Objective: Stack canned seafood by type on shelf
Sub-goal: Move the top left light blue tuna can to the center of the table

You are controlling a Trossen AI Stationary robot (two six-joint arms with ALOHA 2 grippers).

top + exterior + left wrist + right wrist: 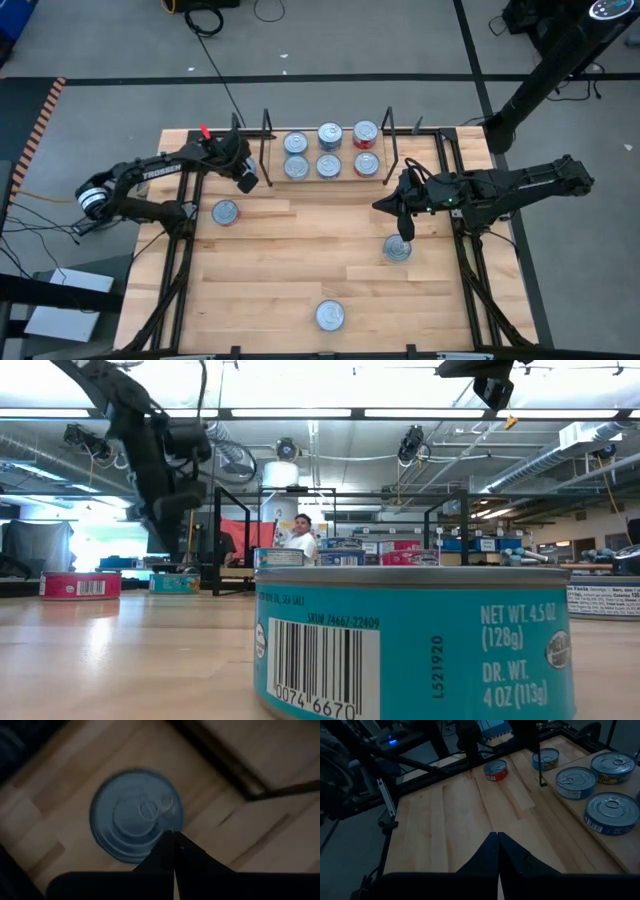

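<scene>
From above, the shelf [325, 178] runs along the far edge of the table [300, 290] and already carries six tins [329, 150] in two rows of three: the four toward the left show blue sides, while the right-hand pair [365, 148] shows red, so sorting by type looks about two-thirds done. Four tins remain loose: a red tin [225, 212] near the left edge, one beneath the left gripper, a blue tin [397, 248] toward the right edge, and a front tin [330, 316] by the near edge. The left gripper [247, 180] hangs near the shelf's left end, the right gripper [402, 216] high over the table; neither holds anything. The low view is filled by the front tin [415, 645], teal-labelled, reading "NET WT. 4.5 OZ (128g)", "DR. WT. 4 OZ (113g)", with "L521920" up the side and a barcode numbered 0074 6670; its brand is not legible, and a person shows in the room behind. In the left wrist view the left gripper [173, 851], fingers pressed together and empty, hovers over a tin lid [136, 815] on bare wood. In the right wrist view the right gripper [498, 851] is likewise closed and empty, with the shelf tins [576, 781] and the red tin [496, 770] beyond; their labels are unreadable
</scene>
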